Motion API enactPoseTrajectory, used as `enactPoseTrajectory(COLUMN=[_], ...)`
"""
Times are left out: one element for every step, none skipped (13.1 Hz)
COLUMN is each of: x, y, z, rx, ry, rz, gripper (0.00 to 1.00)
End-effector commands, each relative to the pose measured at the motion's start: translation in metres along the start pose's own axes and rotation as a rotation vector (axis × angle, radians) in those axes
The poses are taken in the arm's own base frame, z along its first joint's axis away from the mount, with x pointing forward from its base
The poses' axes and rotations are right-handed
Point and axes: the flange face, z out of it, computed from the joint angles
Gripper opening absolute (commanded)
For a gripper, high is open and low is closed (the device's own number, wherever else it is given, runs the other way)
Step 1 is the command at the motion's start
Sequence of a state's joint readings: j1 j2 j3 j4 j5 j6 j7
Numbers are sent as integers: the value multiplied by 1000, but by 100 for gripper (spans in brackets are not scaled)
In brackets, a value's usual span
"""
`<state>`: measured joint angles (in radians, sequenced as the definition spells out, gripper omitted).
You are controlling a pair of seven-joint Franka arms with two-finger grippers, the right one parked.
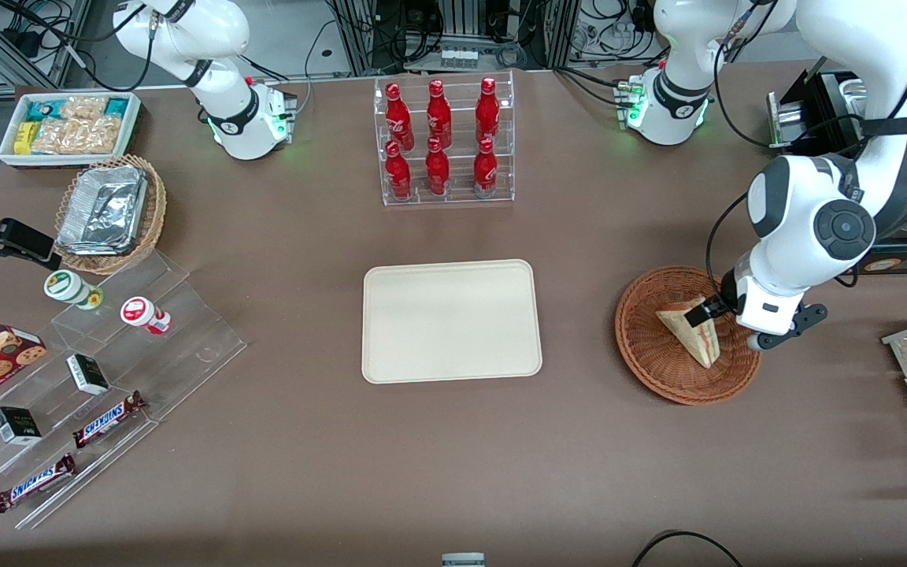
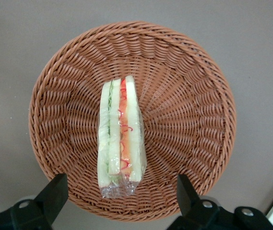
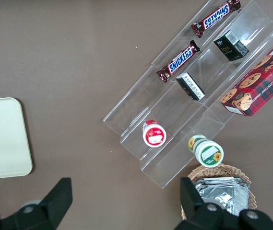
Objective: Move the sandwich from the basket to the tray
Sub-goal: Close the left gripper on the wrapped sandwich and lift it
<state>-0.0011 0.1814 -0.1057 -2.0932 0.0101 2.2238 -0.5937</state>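
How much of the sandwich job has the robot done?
Nothing is finished yet. The sandwich lies in the basket, and the tray has nothing on it. Right now the gripper hangs over the basket with its fingers open on either side of the sandwich, not squeezing it. Left to do: grab it, lift it, carry it and set it on the tray.

A brown table [image 1: 280, 472] carries a cream tray [image 1: 451, 320] at its centre. A bottle rack [image 1: 445, 142] stands farther from the front camera. Toward the working arm's end sits a brown basket [image 1: 650, 358], with the gripper [image 1: 707, 309] above it. Toward the parked arm's end: snack bin [image 1: 69, 128], foil basket [image 1: 111, 214], stepped acrylic stand [image 1: 107, 378].
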Motion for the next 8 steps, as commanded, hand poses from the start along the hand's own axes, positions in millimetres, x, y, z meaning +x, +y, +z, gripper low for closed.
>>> enactPoseTrajectory(x=[-4, -7, -8, -8, -8, -7, -6, -5], y=[-8, -10, -12, -13, -13, -12, -11, -11], z=[18, 26, 35, 42, 47, 53, 59, 65], rx=[-7, -9, -9, -4, -2, -5, -8, -10], ry=[23, 26, 22, 13, 8, 10, 9, 7], rz=[-28, -28, -29, -31, -31, -31, -34, -36], gripper=[100, 100, 100, 100, 100, 100, 100, 100])
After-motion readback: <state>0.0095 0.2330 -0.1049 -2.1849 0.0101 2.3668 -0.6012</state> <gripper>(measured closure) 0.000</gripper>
